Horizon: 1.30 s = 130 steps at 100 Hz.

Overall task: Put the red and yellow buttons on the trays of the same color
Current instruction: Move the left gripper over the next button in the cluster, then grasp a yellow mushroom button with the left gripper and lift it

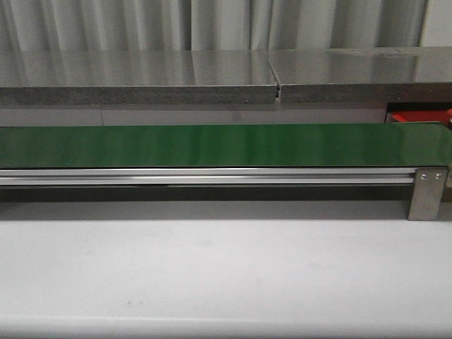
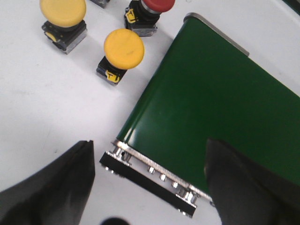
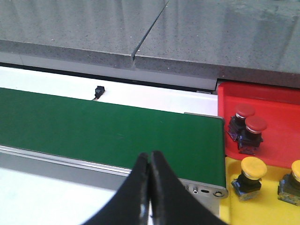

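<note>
White tabletop carries your loose buttons ahead of the spread, empty left hand [image 2: 150,187]; the nearest yellow button [image 2: 123,48] sits just beyond its left finger. Your right hand [image 3: 150,187], pressed together, waits well short of the red tray [image 3: 276,105].

The left gripper [image 2: 150,187] has its two dark fingers [image 2: 51,187] spread wide apart, with nothing between them. The right gripper [image 3: 150,187] has its two dark fingers [image 3: 136,197] pressed together, tip against tip, and it holds nothing. In the front view no arm and no gripper can be seen.
</note>
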{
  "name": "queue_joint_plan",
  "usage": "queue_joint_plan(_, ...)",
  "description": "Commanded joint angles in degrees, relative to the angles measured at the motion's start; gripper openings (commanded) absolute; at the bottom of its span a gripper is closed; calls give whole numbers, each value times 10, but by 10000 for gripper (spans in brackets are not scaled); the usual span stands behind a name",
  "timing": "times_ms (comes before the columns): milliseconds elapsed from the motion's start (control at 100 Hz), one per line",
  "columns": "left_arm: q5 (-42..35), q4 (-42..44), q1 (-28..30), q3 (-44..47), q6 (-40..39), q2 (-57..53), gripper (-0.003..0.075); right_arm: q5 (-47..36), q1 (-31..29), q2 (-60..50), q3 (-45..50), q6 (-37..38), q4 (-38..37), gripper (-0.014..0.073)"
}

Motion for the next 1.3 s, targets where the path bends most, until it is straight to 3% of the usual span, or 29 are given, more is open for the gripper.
queue_joint_plan(0,-5,-13,2,-50,-29,14,480,-30,1,1,-14,-7,8,-76)
queue_joint_plan(460,86,40,2,-247,-132,184,480,-30,1,1,-14,-7,8,-76)
queue_joint_plan(1140,62,22,-4,-270,-143,259,480,-30,1,1,-14,-7,8,-76)
queue_joint_plan(1290,50,22,-9,-271,-143,262,406,-30,1,1,-14,-7,8,-76)
